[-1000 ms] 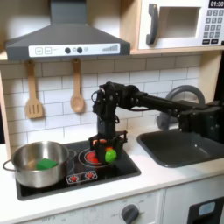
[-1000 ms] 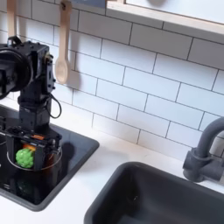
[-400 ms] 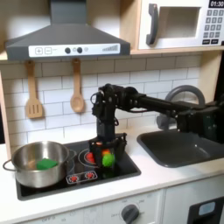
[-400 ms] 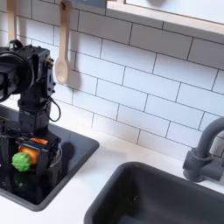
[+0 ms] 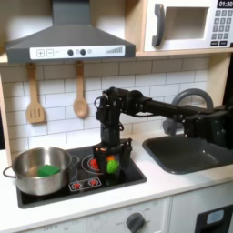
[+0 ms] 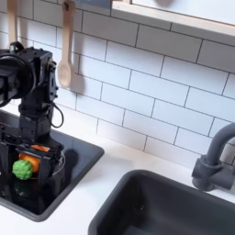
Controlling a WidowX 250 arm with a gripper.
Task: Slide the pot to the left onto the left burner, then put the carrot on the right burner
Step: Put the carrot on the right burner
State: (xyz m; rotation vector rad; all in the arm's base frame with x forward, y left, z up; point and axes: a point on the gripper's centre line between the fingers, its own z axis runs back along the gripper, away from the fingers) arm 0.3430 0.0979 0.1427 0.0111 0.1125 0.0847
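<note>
The shiny steel pot [image 5: 36, 171] stands at the first exterior view's left of the black cooktop [image 5: 127, 173], covering the left burner; a flat green piece [image 5: 47, 169] lies inside it. The carrot [image 5: 111, 165] [image 6: 25, 166], orange with a green end, lies on the right burner [image 5: 94, 164]. My gripper [image 5: 109, 157] [image 6: 27, 160] hangs straight down over the carrot. Its fingers [image 6: 46, 154] stand apart on either side of the carrot, so it looks open.
A dark sink basin [image 5: 187, 150] [image 6: 165, 207] with a grey faucet [image 5: 193, 96] [image 6: 209, 165] lies to the right of the cooktop in both exterior views. Wooden utensils [image 5: 80, 91] [image 6: 66, 50] hang on the tiled wall behind. The range hood [image 5: 68, 36] is overhead.
The carrot has dropped slightly and shifted toward the first exterior view's left, turning so its orange side shows. The pot has not moved.
</note>
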